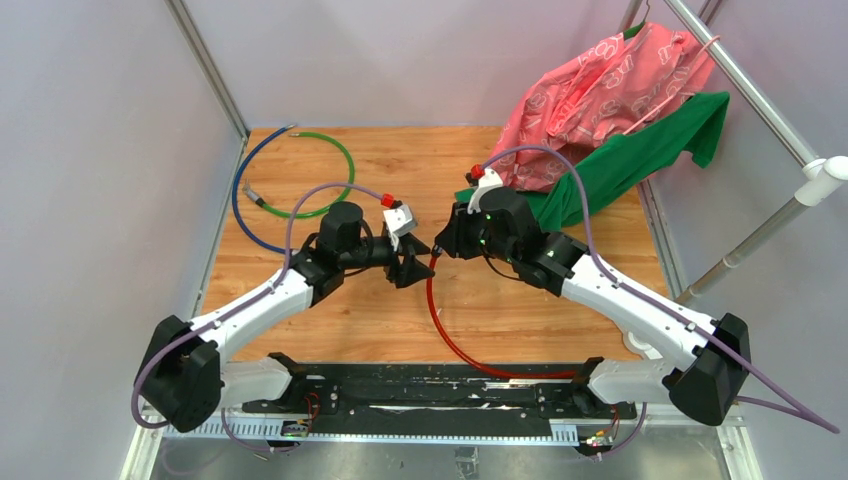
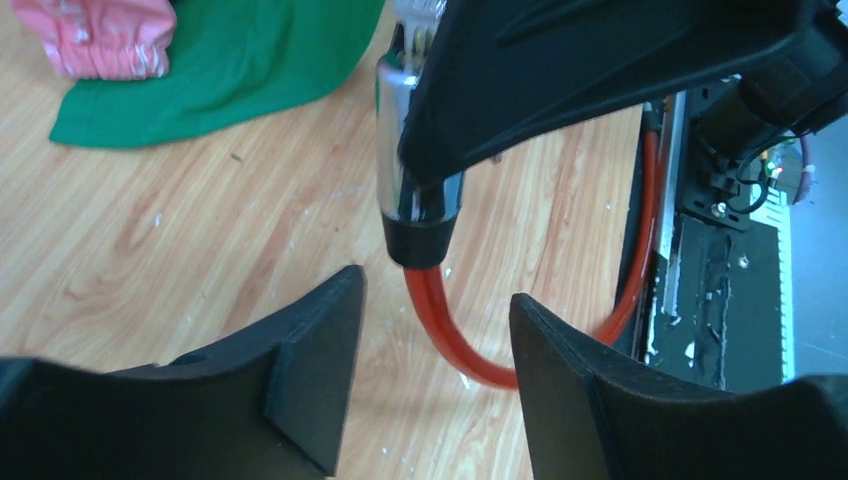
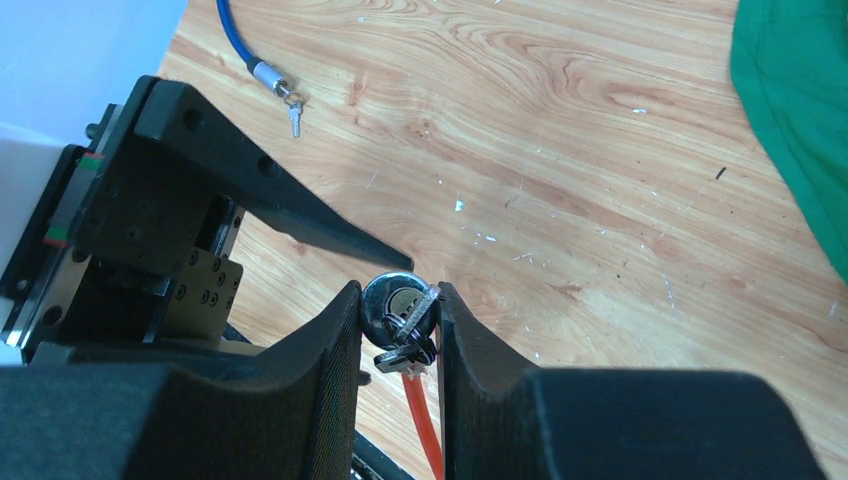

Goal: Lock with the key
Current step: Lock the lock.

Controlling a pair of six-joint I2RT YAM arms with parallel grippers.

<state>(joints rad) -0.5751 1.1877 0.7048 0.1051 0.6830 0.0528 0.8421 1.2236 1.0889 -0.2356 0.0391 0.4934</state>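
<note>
Two grippers crowd the lock (image 3: 385,296): right gripper (image 3: 398,300) pinches it, key (image 3: 405,352) bunch hanging at its face; left gripper (image 2: 435,295) is spread wide just beside it, straddling the red cable (image 2: 440,320).

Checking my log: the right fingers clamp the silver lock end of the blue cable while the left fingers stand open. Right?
Not blue: in the right wrist view the right fingers clamp the silver lock end of the red cable; the blue cable lies apart. The left fingers stand open.

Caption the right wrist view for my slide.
Right gripper clamps the red cable by its lock cylinder, keys attached.
</note>
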